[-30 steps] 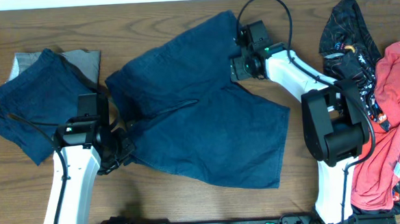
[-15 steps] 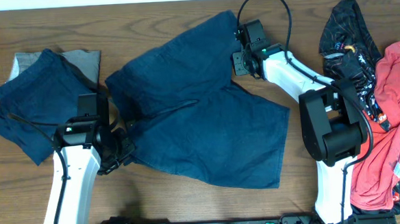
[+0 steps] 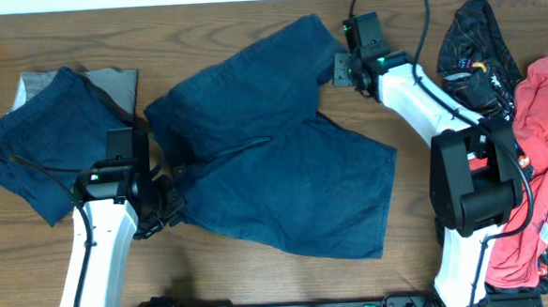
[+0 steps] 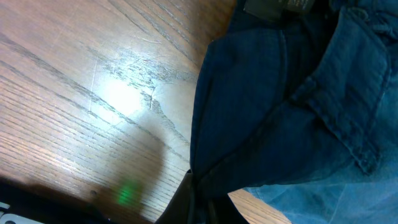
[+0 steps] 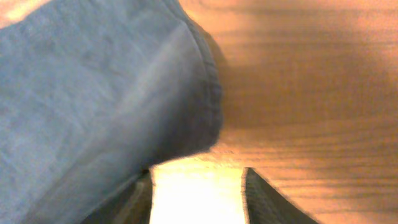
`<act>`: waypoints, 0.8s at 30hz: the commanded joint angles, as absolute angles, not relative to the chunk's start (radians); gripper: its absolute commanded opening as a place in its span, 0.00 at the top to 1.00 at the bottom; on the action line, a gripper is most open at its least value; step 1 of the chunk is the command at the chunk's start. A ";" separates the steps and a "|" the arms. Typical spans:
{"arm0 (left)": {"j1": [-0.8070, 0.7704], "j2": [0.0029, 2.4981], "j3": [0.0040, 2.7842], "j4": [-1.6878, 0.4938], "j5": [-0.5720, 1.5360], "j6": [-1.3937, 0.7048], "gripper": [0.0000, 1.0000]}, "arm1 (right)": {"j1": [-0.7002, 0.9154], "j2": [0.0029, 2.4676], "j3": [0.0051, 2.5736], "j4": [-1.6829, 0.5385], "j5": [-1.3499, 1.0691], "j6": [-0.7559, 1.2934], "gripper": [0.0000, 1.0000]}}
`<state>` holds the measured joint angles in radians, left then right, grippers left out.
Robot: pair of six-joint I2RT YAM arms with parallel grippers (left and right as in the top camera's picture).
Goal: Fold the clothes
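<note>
From overhead, the navy shorts (image 3: 284, 162) lie spread flat across the middle of the wooden table (image 3: 262, 286), one leg reaching toward the far edge and the other toward the right; the left gripper (image 3: 167, 209) sits at the shorts' left edge, near the waistband, with cloth gathered at its tip; the right gripper (image 3: 343, 72) hangs just off the far-right corner of the upper leg, beside the hem rather than on it; at the far left a folded navy garment (image 3: 44, 156) rests on a grey garment (image 3: 115, 82), well apart from the right-hand heap, where a red garment (image 3: 537, 158) lies partly under a black patterned garment (image 3: 475, 44); in the left wrist view the shorts (image 4: 292, 106) fill the right half of the frame, and a fold of the edge runs down into the left gripper (image 4: 198, 198), whose dark jaws are pinched narrow on the cloth; bare table (image 4: 81, 87) shows to the left, with a green glint (image 4: 127, 195) on the wood near the bottom; in the right wrist view the shorts' hem (image 5: 208, 93) curves down the middle of the frame, cloth to the left and bare wood (image 5: 311, 74) to the right; the right gripper (image 5: 198, 198) stands wide, bright table between its fingers (image 5: 270, 202), nothing held, the hem lying just beyond the gap.
</note>
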<state>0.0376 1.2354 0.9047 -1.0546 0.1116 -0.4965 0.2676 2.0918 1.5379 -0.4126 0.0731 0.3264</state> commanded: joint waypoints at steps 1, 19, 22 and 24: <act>0.043 1.237 0.899 -1.056 0.092 -0.490 0.94 | 0.239 2.135 1.541 -0.420 -0.044 0.336 0.42; 0.043 1.237 0.899 -1.056 0.092 -0.490 0.94 | 0.224 2.277 1.541 -0.120 -0.413 0.248 0.07; 0.043 1.237 0.899 -1.056 0.092 -0.490 0.94 | 0.228 2.310 1.541 -0.046 -0.546 0.231 0.07; 0.043 1.237 0.899 -1.056 0.092 -0.490 0.94 | 0.234 2.329 1.541 -0.015 -0.558 0.232 0.06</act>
